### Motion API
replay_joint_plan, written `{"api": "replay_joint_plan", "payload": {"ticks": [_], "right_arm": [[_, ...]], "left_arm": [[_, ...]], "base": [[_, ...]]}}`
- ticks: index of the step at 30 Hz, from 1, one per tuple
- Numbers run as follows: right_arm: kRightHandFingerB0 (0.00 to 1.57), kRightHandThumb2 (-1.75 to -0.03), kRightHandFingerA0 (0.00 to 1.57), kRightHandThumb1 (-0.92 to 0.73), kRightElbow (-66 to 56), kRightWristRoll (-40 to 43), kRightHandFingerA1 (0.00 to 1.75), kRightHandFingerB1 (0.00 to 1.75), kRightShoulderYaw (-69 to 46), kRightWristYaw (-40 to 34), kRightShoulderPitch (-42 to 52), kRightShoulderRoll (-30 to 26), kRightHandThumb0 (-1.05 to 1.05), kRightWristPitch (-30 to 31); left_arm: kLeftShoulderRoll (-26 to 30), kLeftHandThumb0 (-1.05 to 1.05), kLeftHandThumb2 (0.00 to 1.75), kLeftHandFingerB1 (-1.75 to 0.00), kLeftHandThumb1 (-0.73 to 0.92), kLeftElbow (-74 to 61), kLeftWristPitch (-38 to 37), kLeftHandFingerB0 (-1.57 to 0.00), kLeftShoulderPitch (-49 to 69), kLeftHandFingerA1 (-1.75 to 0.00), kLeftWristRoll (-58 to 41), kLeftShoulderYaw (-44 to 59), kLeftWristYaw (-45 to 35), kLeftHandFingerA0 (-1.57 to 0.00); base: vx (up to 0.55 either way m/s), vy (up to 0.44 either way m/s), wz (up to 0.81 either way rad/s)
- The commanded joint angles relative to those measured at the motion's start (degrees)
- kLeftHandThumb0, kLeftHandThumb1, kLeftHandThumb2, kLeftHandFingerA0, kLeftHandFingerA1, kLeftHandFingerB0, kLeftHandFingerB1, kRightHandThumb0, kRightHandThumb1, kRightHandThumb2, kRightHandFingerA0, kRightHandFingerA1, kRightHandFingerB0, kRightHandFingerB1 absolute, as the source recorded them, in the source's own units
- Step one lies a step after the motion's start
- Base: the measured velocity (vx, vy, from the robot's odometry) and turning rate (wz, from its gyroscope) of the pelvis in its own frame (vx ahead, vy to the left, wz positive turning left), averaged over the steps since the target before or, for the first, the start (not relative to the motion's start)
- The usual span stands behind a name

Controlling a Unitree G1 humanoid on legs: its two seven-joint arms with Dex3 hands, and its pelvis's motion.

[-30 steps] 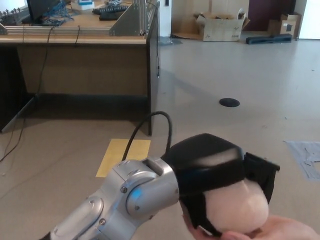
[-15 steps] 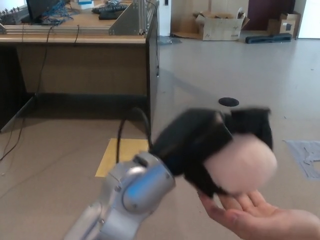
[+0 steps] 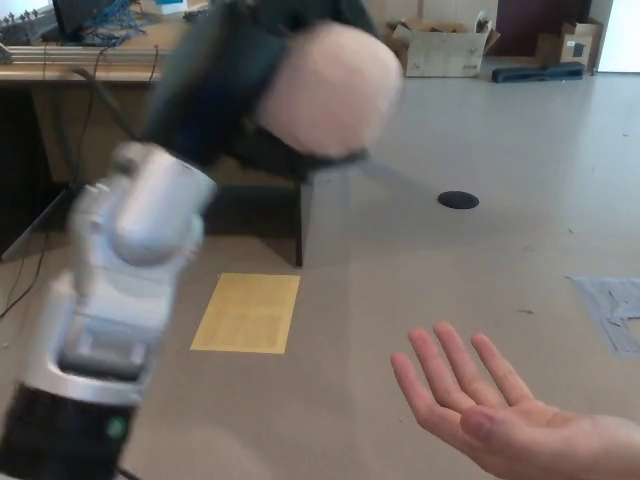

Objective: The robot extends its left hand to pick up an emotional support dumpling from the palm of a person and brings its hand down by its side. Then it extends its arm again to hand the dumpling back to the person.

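Note:
My left hand [image 3: 250, 85] is raised high at the upper left of the head view, blurred by motion. Its black fingers are shut on the pale pink dumpling [image 3: 330, 90], a soft round ball. The silver forearm [image 3: 125, 270] runs down to the lower left corner. A person's open palm [image 3: 485, 410] lies face up at the lower right, empty, well below and to the right of the dumpling. My right hand does not show.
A wooden desk [image 3: 60, 75] with cables and a metal frame stands at the back left. A yellow mat [image 3: 248, 312] lies on the floor. A black floor disc [image 3: 458, 200] sits mid right, and cardboard boxes [image 3: 440, 52] line the far wall.
My left hand has lifted the dumpling off the person's palm and swung it up and to the left. The palm is now bare, its fingers spread.

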Motion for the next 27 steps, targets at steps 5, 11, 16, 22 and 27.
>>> {"api": "replay_joint_plan", "payload": {"ticks": [5,11,16,22,27], "right_arm": [[0.57,-0.65,0.62,-0.82,-0.43,0.48,0.44,0.4,-0.67,-0.41,3.88,-1.09,-0.75,-1.34],[0.56,-0.65,0.63,-0.81,-0.19,1.27,0.46,0.41,-1.34,0.16,4.13,-1.29,-0.74,-1.18],[0.56,-0.65,0.61,-0.81,0.16,0.93,0.45,0.41,-1.32,-0.2,4.52,-1.81,-0.77,-1.15],[0.56,-0.65,0.63,-0.81,-0.63,1.09,0.45,0.41,-1.36,-0.3,6.25,-1.35,-0.75,-0.99],[0.57,-0.65,0.63,-0.81,-0.6,1.13,0.48,0.42,-1.4,-0.46,7.05,-0.98,-0.76,-1.7]], "left_arm": [[1.31,-0.03,0.53,-1.75,0.63,-5.53,17.47,-0.51,-0.66,-1.75,-24.5,16.78,-6.0,-0.7],[4.35,-0.03,0.53,-1.75,0.65,-13.42,26.2,-0.55,9.16,-1.75,-33.62,28.75,-8.82,-0.72],[4.23,-0.02,0.53,-1.75,0.64,-17.99,25.0,-0.52,24.31,-1.75,-39.25,36.53,-13.44,-0.76],[1.73,0.02,0.55,-1.75,0.65,-19.71,24.7,-0.58,35.91,-1.75,-42.27,39.96,-15.28,-0.78],[-2.86,0.08,0.55,-1.75,0.69,-15.21,22.12,-0.52,46.92,-1.75,-43.0,41.47,-16.35,-0.73]], "base": [[0.0,0.0,0.0],[0.0,0.0,0.0],[0.0,0.0,0.0],[0.0,0.0,0.0],[0.0,0.0,0.0]]}}
